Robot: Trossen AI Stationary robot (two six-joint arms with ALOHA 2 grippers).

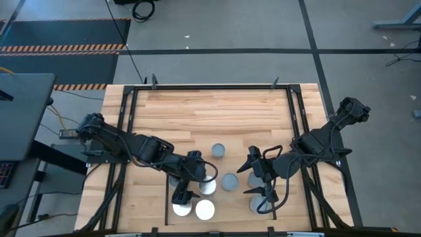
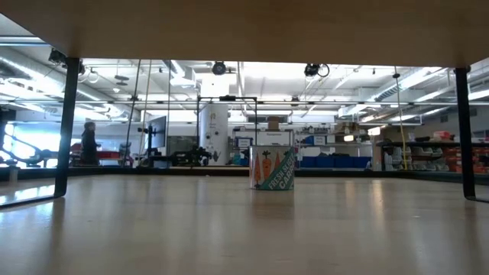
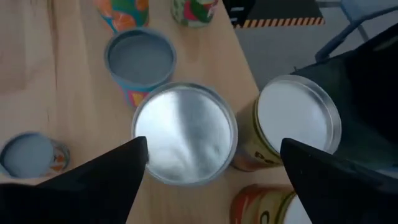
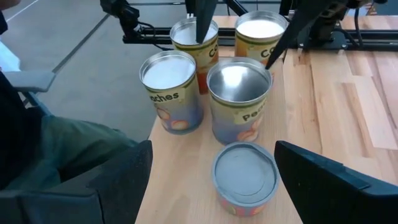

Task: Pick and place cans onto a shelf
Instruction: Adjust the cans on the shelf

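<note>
From above we see both arms reaching in over the near half of the table [image 1: 217, 108], where the cans cluster between the two thin black rails of the shelf [image 1: 230, 118].

The left end effector [image 1: 180, 195] hangs over the left part of the cluster, released, its dark fingers spread wide. In its wrist view the fingers [image 3: 99, 180] flank a silver-topped can [image 3: 184, 133] without touching it. Just beside that can stands a white-topped can [image 3: 297, 118] with a yellow side, and another can [image 3: 267, 205] shows partly at the frame's edge. A grey-topped can [image 3: 140, 59] stands close behind the silver one, and a shorter tin [image 3: 30, 155] sits apart on the wood.

The right end effector [image 1: 262, 179] hovers over the right part of the cluster, also released, its fingers apart and holding nothing. Its wrist view shows a short grey-topped tin [image 4: 245, 177] nearest, then two taller peach cans [image 4: 239, 96] side by side, and two more cans [image 4: 194, 37] behind them, near the table's edge. The left arm's finger tips [image 4: 202, 22] poke down among those far cans.

In the high view a grey-topped can [image 1: 218, 151] stands alone on the table beyond the shelf, and another [image 1: 229, 181] sits between the two end effectors.

In the low view a single carrot-labelled can [image 2: 273, 168] stands upright on the wood, with the room and a distant person [image 2: 89, 143] beyond.
</note>
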